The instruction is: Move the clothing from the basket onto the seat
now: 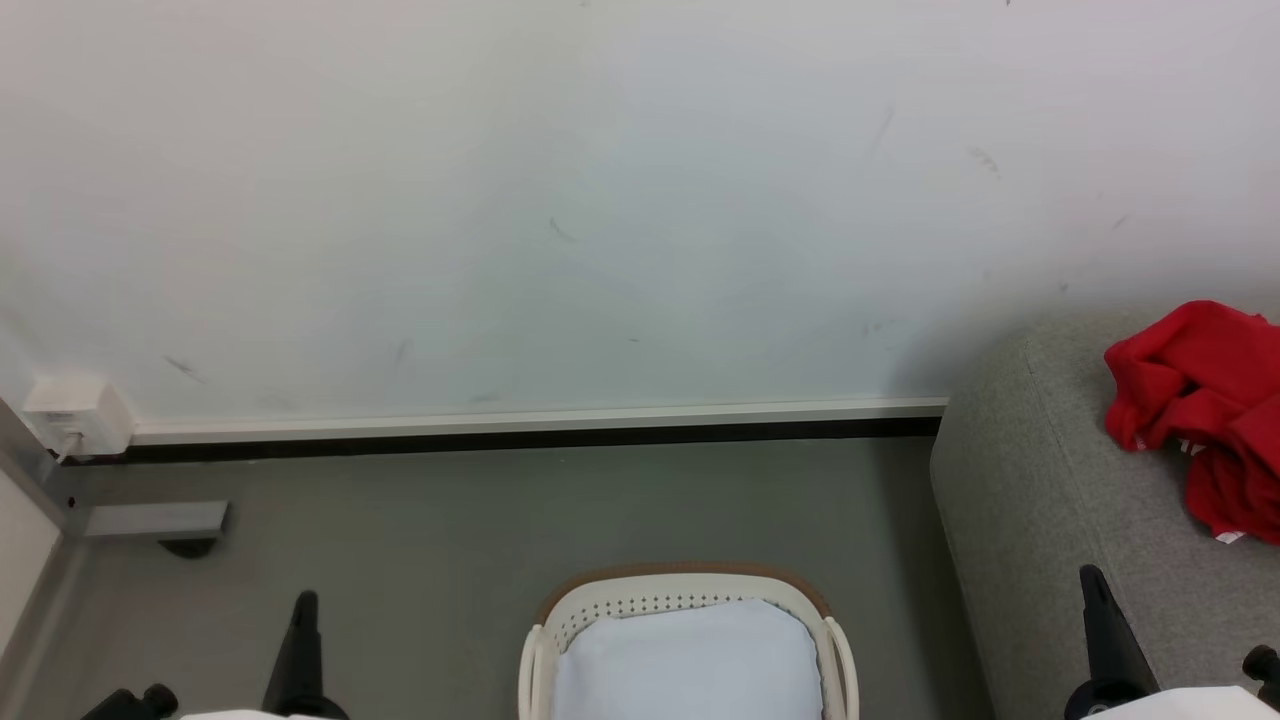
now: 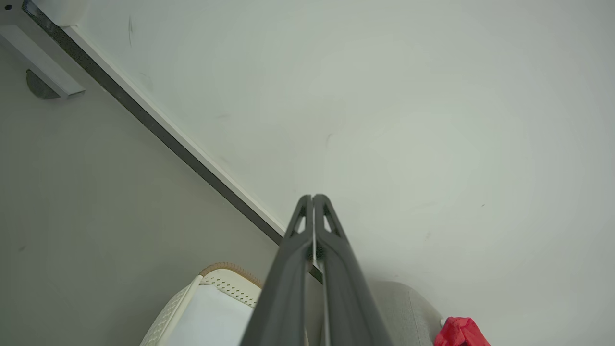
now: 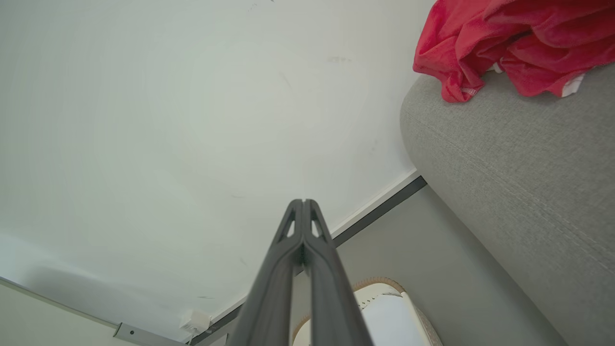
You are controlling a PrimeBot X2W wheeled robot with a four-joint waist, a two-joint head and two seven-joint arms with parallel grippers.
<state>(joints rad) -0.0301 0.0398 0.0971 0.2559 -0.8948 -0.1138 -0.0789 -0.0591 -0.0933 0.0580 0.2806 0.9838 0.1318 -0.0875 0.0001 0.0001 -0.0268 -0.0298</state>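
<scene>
Lying crumpled on the seat (image 1: 1030,520), the clothing (image 1: 1195,410) is out of the basket (image 1: 650,605), so the transfer looks finished; the left gripper (image 2: 313,198) and right gripper (image 3: 303,202), both pressed together and empty, probably need only rest.

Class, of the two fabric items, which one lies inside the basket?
The pale bluish-white pad, lying flat in the basket; the red clothing is bunched up on the grey seat instead.

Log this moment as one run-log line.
clothing: on seat | basket: holds pale pad, no red visible | left gripper: shut, empty | right gripper: shut, empty
</scene>
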